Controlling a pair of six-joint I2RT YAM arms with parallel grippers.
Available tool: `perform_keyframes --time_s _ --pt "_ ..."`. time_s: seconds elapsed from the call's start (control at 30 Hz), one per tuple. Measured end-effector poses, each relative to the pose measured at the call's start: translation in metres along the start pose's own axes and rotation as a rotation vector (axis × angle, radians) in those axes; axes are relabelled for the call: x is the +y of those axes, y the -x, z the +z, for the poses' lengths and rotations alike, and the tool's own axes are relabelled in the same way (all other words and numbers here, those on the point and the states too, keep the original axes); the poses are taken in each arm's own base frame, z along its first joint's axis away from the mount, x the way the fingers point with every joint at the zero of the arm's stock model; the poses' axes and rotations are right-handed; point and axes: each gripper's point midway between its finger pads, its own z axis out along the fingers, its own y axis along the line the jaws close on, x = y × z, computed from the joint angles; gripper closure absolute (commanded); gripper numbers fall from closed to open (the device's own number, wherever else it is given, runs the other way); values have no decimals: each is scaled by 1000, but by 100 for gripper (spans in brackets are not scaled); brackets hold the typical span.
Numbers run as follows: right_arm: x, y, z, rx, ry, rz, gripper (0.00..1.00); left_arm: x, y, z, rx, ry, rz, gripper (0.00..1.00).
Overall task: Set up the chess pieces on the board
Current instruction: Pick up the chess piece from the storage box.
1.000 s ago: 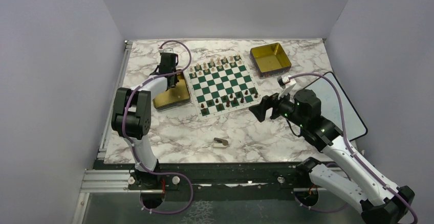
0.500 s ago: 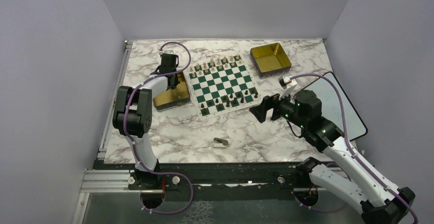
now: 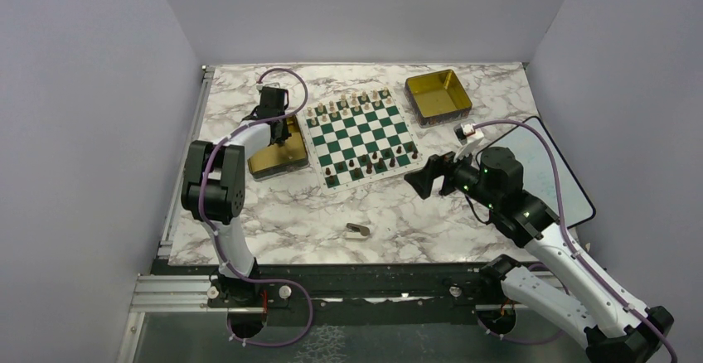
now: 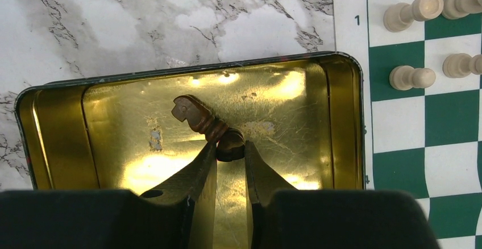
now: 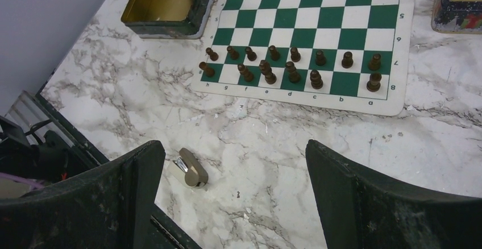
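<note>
In the left wrist view my left gripper [image 4: 230, 146] is shut on the round base of a dark brown knight [image 4: 196, 115]. The knight lies tilted over the floor of a gold tin [image 4: 341, 118], and whether it touches the floor I cannot tell. From above, that gripper [image 3: 275, 127] sits over the tin [image 3: 278, 162] just left of the board [image 3: 358, 135]. Several dark chess pieces [image 5: 290, 70] stand in two rows on the board's near side [image 5: 318, 10]. Cream pieces [image 4: 412, 77] line the far side. My right gripper [image 3: 419, 179] hangs open right of the board's near corner, holding nothing [image 5: 233, 146].
A second gold tin [image 3: 438, 95] stands at the back right of the board. A small beige object [image 3: 358, 230] lies on the marble near the front edge. A dark-framed flat panel [image 3: 539, 164] lies at the table's right side.
The right arm has drifted slightly to the right. The left arm has barely moved.
</note>
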Motion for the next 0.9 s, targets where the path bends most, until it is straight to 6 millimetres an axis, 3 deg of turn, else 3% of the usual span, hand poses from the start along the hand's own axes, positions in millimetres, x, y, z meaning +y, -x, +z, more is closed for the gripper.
perform_keyframes --time_s 0.23,0.53,0.9 --pt "1 0 0 0 0 14 0 1 -4 -11 28 -6 6 82" --pt "2 1 -1 -4 1 45 0 -4 14 -32 -13 -55 15 83" --pt "2 2 0 -8 -14 104 0 -14 37 -76 -72 -154 44 83"
